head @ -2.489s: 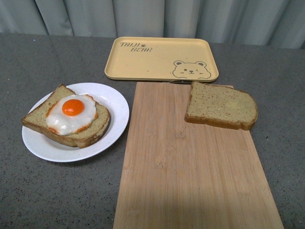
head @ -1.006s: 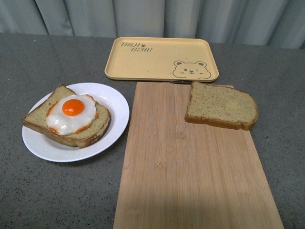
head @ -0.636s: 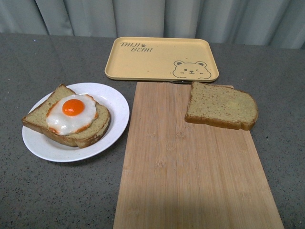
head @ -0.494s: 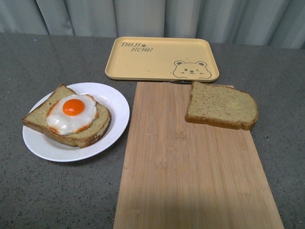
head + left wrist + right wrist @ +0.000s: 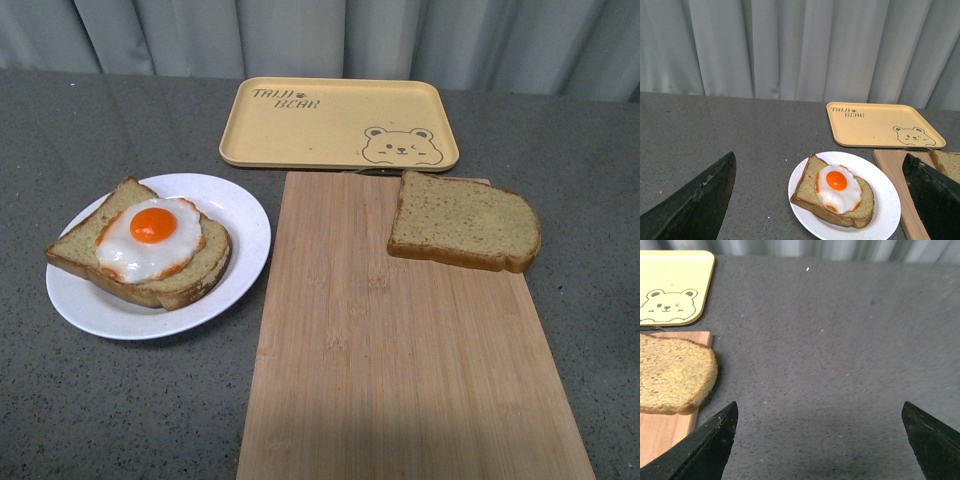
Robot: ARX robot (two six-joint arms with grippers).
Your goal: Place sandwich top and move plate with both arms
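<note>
The sandwich top [image 5: 463, 220], a plain brown slice, lies on the far right corner of the wooden cutting board [image 5: 400, 360]; it also shows in the right wrist view [image 5: 672, 374]. The white plate [image 5: 235, 215] sits left of the board and bears a bread slice with a fried egg [image 5: 150, 240]; both show in the left wrist view, plate [image 5: 885, 200]. Neither arm shows in the front view. My left gripper [image 5: 822, 200] is open, above and short of the plate. My right gripper [image 5: 820, 440] is open over bare table, right of the sandwich top.
A yellow bear tray [image 5: 340, 122] lies behind the board, near the curtain. The grey speckled table [image 5: 110, 410] surrounds everything. The board's edge [image 5: 890, 165] lies close beside the plate.
</note>
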